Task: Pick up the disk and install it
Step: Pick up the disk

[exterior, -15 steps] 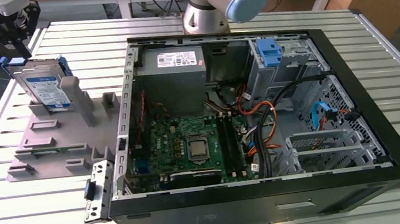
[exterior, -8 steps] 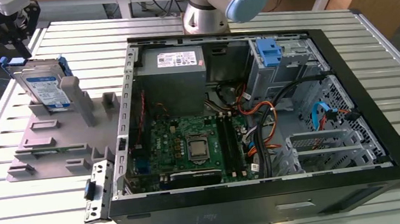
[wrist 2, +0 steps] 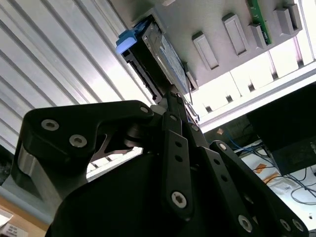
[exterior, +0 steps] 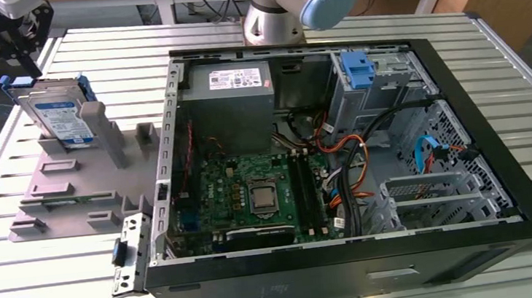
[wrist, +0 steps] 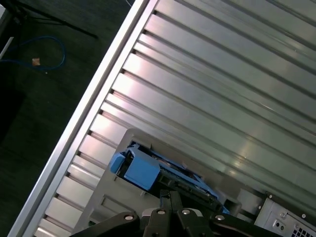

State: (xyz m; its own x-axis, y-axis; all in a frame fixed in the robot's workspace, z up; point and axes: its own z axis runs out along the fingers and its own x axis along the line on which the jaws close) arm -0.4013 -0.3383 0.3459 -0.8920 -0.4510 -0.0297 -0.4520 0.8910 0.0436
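We see the gripper (wrist 2: 169, 95) at the upright disk's (exterior: 55, 111) top edge, closed and empty; we should draw it straight from the fixture (exterior: 65, 190).

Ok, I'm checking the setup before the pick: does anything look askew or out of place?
Nothing stands out. The disk stands upright in its slot on the grey fixture, beside the open computer case, with the gripper close to its top. Cables inside the case lie loose but stay within its walls.

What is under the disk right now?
The disk stands on edge in a slot of the grey holder, which lies on the slatted metal table. Its lower edge is hidden in the slot.
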